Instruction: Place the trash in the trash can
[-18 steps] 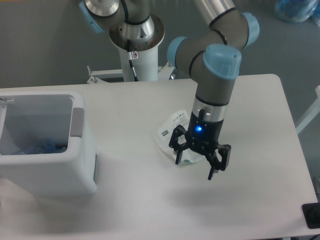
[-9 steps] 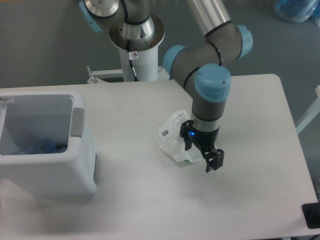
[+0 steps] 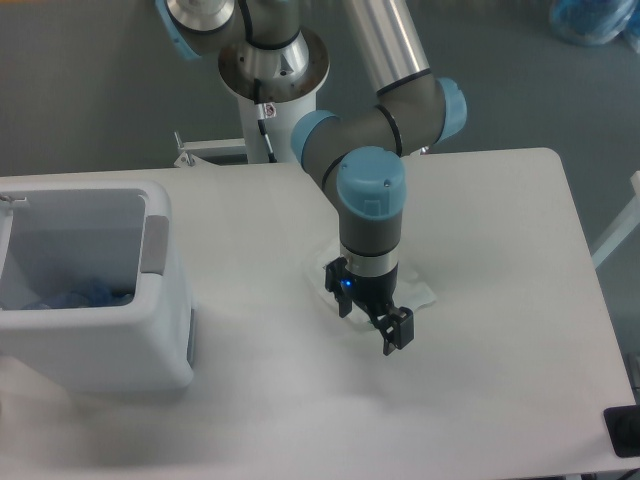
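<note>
Overhead, the gripper (image 3: 368, 312) is seen directly above the clear, wrinkly packet (image 3: 422, 293), largely hidden beneath it; its jaws are open. A boxy white trash can (image 3: 90, 290) with rounded corners is set at the smooth white table's (image 3: 500, 220) left edge. Grey flooring is seen behind.

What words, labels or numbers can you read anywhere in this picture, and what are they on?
None can be read.
Clear wrinkly plastic packet: mostly hidden under the arm, no print legible.
White boxy plastic bin: no markings visible.
Black two-finger tool: only a blue light, no text.
</note>
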